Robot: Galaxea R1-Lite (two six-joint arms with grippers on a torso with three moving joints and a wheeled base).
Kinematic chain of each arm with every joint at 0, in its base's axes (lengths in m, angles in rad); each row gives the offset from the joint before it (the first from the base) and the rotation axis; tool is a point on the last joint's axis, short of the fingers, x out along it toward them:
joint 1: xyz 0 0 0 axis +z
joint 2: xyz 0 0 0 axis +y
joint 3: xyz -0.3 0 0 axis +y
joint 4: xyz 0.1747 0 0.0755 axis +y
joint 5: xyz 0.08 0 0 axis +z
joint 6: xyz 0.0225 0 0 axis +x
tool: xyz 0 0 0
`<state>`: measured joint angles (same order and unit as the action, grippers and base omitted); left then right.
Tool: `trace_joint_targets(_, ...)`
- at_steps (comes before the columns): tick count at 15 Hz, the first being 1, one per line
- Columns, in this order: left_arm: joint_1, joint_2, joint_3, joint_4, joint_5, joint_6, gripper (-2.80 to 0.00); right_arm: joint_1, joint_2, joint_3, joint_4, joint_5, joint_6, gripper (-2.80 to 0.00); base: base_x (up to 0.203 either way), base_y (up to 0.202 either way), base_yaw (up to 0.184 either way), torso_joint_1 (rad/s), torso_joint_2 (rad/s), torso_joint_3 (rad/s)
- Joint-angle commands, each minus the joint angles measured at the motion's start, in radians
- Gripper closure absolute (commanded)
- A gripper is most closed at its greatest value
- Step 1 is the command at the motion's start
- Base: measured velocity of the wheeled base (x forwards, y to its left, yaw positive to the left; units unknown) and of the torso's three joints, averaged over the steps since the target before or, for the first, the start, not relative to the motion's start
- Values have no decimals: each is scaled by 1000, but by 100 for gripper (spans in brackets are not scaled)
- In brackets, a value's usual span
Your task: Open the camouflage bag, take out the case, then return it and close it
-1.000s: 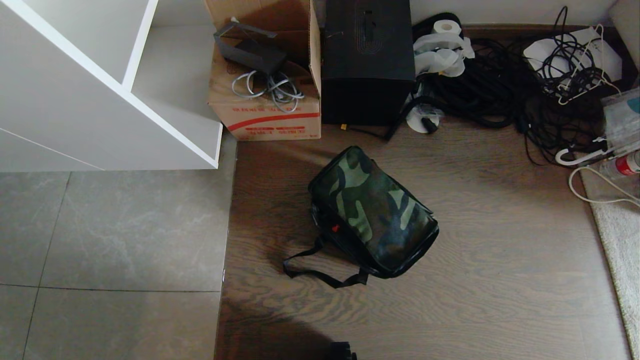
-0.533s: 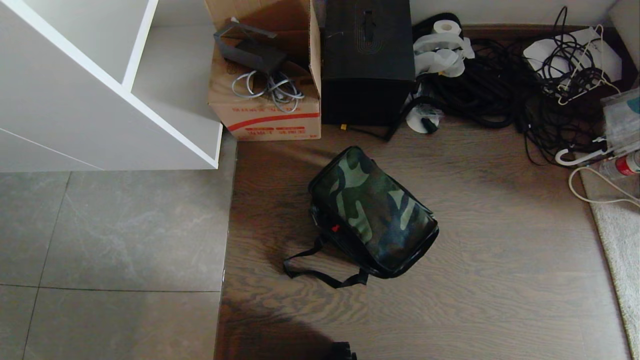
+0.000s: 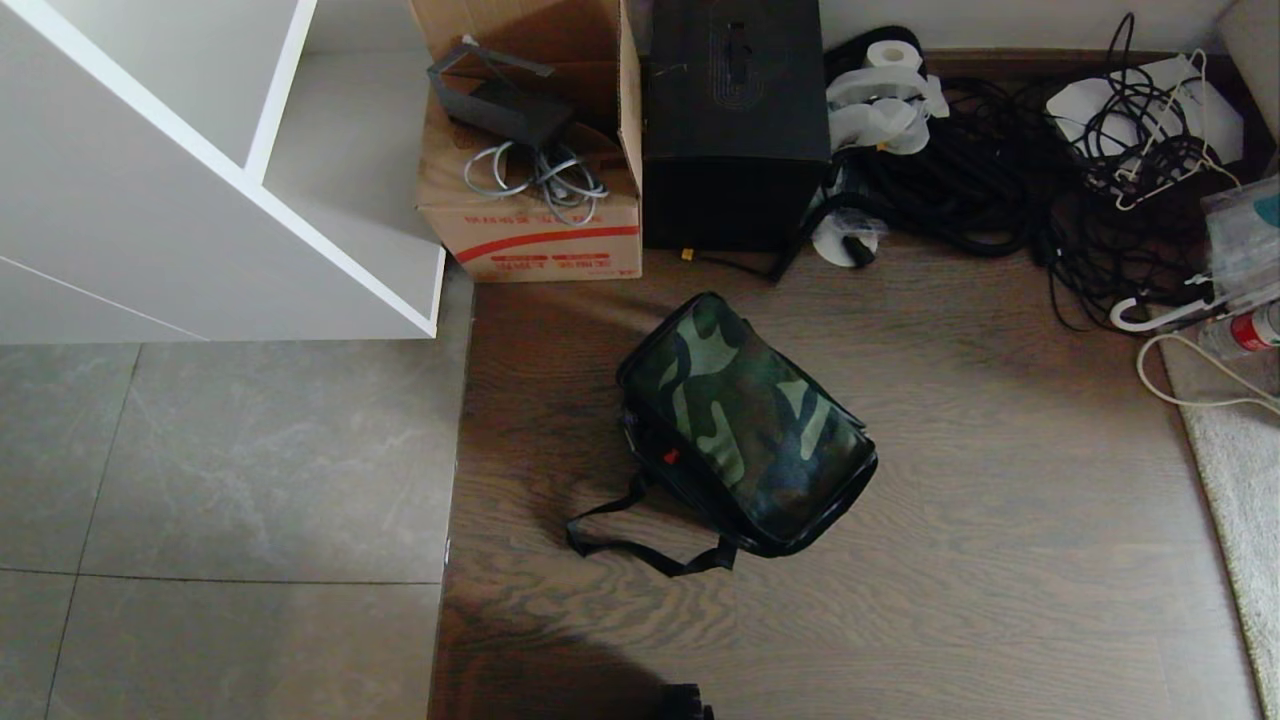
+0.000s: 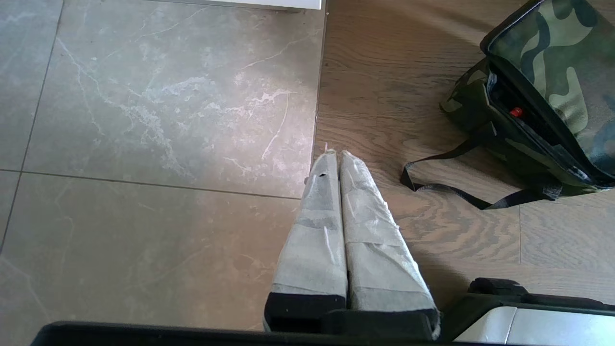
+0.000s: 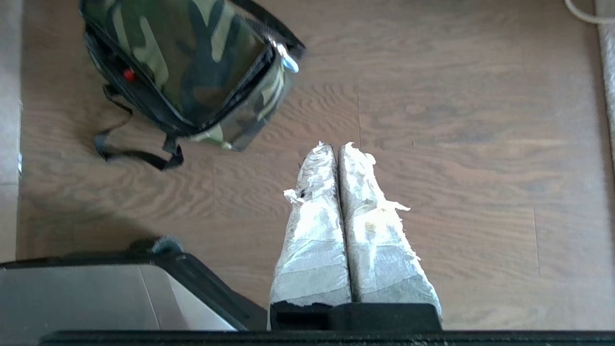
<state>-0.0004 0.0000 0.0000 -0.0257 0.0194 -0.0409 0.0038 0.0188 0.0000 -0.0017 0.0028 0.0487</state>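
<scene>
The camouflage bag (image 3: 750,420) lies closed on the wooden floor, its black strap (image 3: 640,545) trailing toward me. Both wrist views also catch the bag (image 4: 552,67) (image 5: 187,62), and the right wrist view shows its white zipper pull (image 5: 288,61) at one corner. The case is in plain view. My left gripper (image 4: 335,154) hangs shut over the seam between tile and wood, well short of the bag. My right gripper (image 5: 335,146) is shut above bare wood, apart from the bag. Neither gripper appears in the head view.
A tall black box (image 3: 735,120) and a cardboard box (image 3: 530,150) of cables stand behind the bag. Black cables (image 3: 1000,170) pile at the back right, a pale rug (image 3: 1235,480) lies at the right edge, and a white shelf unit (image 3: 200,170) stands left.
</scene>
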Motion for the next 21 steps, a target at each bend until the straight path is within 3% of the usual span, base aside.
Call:
trace_joint_targets(1, 0, 0, 8, 0, 1, -1, 0, -1, -19, 2, -1, -1, 0, 0, 0, 0, 0, 0, 0, 0)
trace_joint_targets(12, -1, 0, 8, 0, 1, 2, 0, -1, -19, 2, -1, 0, 0, 0, 0, 0, 0, 0, 0, 0)
trace_joint_targets(21, -1, 0, 9, 0, 1, -4, 0, -1, -19, 2, -1, 0, 0, 0, 0, 0, 0, 2, 2, 178)
